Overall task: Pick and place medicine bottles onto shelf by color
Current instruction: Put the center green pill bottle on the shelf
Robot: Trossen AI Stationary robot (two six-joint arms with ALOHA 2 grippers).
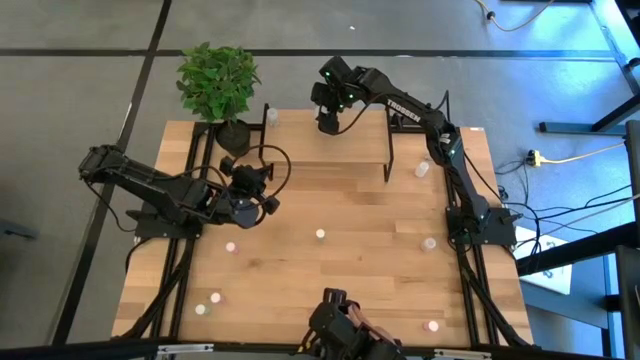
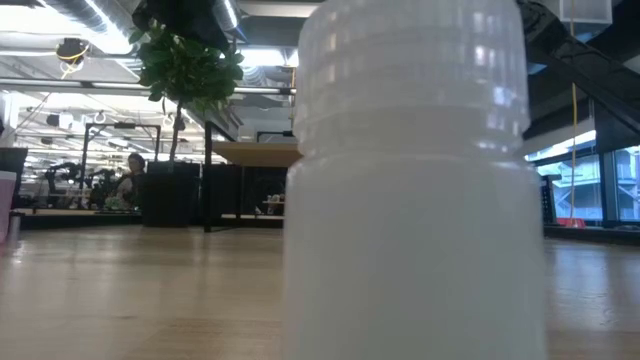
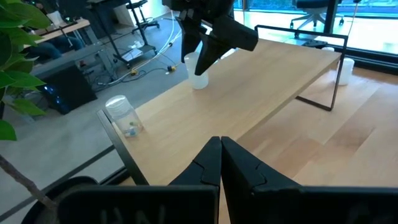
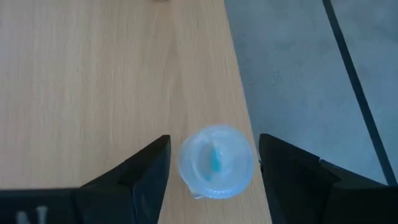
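With the bottle (image 4: 216, 162) standing near the shelf's (image 1: 350, 148) far edge between your right gripper's (image 4: 212, 163) open fingers, lift straight up so it stays upright, while the left gripper (image 3: 221, 163), fingers closed, waits over the desk (image 1: 330, 280).

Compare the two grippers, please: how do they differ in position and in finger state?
The right gripper hangs over the shelf, fingers open on either side of a clear bottle. The left gripper sits over the table beside the shelf, fingers closed on nothing. Both are dark, two-fingered.
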